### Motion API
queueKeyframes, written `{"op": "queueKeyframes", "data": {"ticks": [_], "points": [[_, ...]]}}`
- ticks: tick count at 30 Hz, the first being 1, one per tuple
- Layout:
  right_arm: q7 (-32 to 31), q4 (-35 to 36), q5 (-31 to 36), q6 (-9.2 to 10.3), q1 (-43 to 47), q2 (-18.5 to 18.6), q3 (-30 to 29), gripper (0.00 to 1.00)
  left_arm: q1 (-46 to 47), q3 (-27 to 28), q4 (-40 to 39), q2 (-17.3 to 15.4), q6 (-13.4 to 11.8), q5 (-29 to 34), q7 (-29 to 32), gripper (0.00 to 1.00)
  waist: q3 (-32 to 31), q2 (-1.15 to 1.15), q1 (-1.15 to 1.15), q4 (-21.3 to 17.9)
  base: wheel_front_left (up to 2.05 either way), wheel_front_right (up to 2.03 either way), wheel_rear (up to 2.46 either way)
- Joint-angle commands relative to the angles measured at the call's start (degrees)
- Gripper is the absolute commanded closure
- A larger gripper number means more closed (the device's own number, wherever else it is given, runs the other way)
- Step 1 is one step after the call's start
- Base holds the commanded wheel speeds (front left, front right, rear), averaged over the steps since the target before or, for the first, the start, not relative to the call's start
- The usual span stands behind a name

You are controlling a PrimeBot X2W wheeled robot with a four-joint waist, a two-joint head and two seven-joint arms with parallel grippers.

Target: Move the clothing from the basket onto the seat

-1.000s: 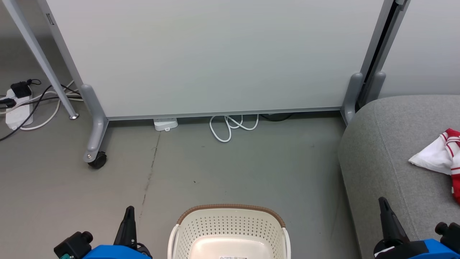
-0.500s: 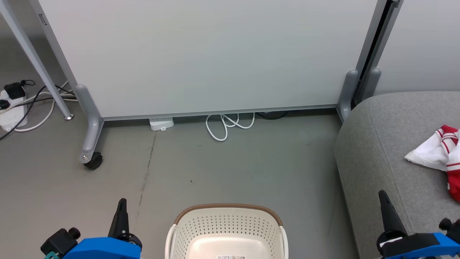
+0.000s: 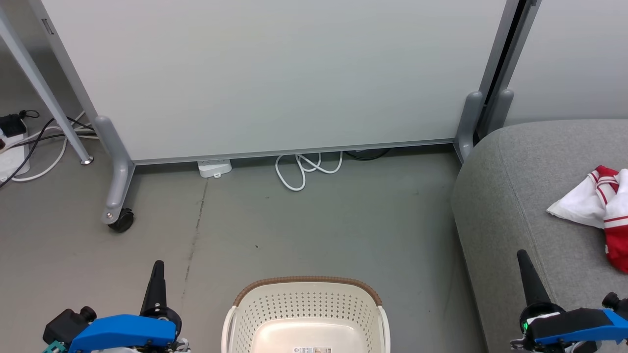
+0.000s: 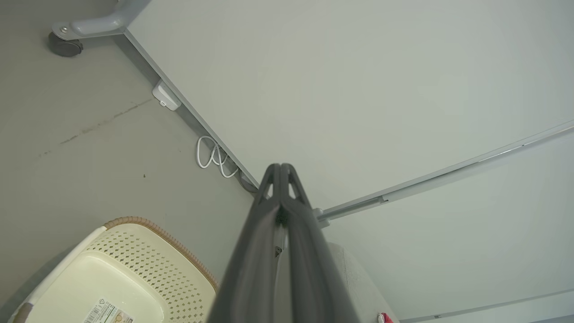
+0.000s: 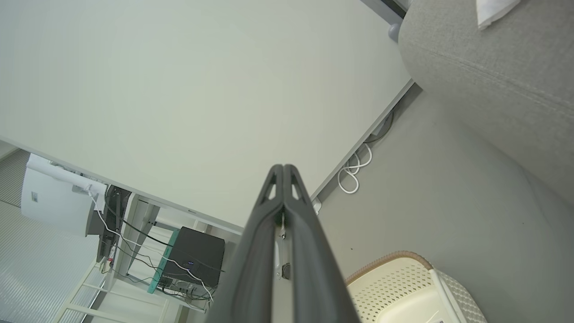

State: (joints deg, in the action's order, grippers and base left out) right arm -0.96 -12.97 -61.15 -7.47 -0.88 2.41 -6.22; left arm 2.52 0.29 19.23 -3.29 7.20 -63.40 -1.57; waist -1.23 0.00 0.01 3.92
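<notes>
Lying on the light-grey upholstered seat, the red-and-white fabric clothing is delivered, left gripper and right gripper pressed together empty; a garment in the unseen half of the cream perforated basket could be missed.

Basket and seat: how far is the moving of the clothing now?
Done: the red-and-white fabric clothing lies on the light-grey upholstered seat; the cream perforated plastic basket looks empty where visible. In hand: nothing; the left gripper and right gripper are shut, empty. Left: seemingly nothing.

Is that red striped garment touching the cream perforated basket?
Apart. Head view: the red garment lies on the grey fabric seat; floor separates that from the basket.
</notes>
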Motion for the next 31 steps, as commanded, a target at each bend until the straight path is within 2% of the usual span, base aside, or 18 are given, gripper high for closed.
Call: {"op": "queueKeyframes", "data": {"ticks": [1,31], "points": [[-0.33,0.32,-1.68,-0.03,-1.30,0.46,-0.18,1.00,1.60,0.52,-0.92,-0.08,0.26,-1.51,0.33,1.00,0.03,0.00,0.00,-0.08,0.00,0.00,0.00],[-3.26,-0.42,-17.93,-0.07,-3.81,0.55,-0.28,1.00,2.92,3.66,-3.39,0.08,0.38,-16.67,4.51,1.00,0.69,0.00,-0.01,-1.93,0.00,0.00,0.00]]}}
